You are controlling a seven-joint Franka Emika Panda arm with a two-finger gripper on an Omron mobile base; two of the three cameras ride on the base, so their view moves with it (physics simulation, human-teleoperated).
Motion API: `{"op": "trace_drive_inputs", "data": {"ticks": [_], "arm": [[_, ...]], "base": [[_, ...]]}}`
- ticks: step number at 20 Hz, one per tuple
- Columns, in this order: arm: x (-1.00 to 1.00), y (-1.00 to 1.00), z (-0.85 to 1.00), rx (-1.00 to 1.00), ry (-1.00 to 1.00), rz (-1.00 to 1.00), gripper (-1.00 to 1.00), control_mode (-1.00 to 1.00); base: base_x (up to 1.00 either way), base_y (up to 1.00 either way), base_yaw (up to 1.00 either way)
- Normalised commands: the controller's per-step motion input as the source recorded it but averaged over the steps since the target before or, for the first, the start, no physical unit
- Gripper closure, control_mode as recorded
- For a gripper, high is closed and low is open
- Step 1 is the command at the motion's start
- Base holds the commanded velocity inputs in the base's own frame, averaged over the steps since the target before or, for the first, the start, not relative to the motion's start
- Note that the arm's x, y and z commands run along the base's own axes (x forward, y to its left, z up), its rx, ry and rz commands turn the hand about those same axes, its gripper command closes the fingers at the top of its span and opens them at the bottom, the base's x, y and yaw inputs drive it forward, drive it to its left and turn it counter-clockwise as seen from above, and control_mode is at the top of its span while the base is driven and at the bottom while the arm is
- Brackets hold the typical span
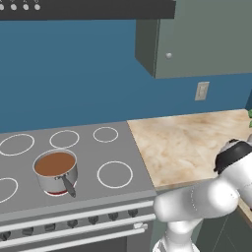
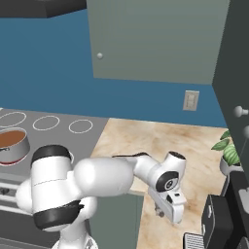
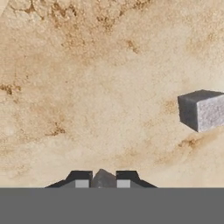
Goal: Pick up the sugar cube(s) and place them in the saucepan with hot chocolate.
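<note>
Item: sugar cube [image 3: 103,179], a small pale grey block with a grainy surface. In the hand view it sits at 6 o'clock, wedged between the two dark fingers [image 3: 79,178], which are drawn in close on either flank of it. The gripper [image 3: 103,180] reads as clenched on this cube, the hand pointing straight down at the bench [image 3: 87,87] but the block sits askew between the fingers, a corner pointing up in the view.

Item: second sugar cube [image 3: 202,110], same grey, speckled, sharp-edged, one face shaded darker. It lies free on the bench at 3 o'clock in the hand view, well apart from the fingers, untouched.

Item: bench, beige marbled stone with brown veining, carrying both cubes.

Item: saucepan with hot chocolate [image 1: 55,171], small round shiny steel pan, brown liquid near the rim, straight dark handle pointing toward 5 o'clock, red glow under its base. In the left base view it stands on the grey stove [image 1: 118,152] at 9 o'clock, well apart from the bench area where the hand works; the judgement is that a long carry across lies ahead.

Item: arm, in the right base view bent low over the bench's front edge, hand [image 2: 168,202] at 5 o'clock.

Surroundings: potted plant [image 2: 227,151] at 3 o'clock, wall outlet [image 2: 191,100].
</note>
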Motion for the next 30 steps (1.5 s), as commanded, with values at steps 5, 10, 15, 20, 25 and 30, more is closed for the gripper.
{"op": "trace_drive_inputs", "data": {"ticks": [5, 10, 15, 20, 25, 30], "arm": [[-0.17, 0.00, -0.08, 0.00, 0.01, 0.00, 1.00, -1.00], [-0.49, 0.00, 0.02, 0.03, -0.12, 0.00, 1.00, -1.00], [-0.22, 0.00, 0.43, 0.08, -0.15, 0.00, 1.00, -1.00], [0.00, 0.23, 0.84, 0.04, -0.12, 0.05, 1.00, -1.00], [0.00, 0.61, 0.77, 0.04, -0.14, 0.14, 1.00, -1.00], [-0.04, 0.79, 0.39, 0.01, -0.22, 0.17, 1.00, -1.00]], "base": [[0.00, 0.00, 0.00], [0.00, 0.00, 0.00], [0.00, 0.00, 0.00], [0.00, 0.00, 0.00], [0.00, 0.00, 0.00], [0.00, 0.00, 0.00]]}}
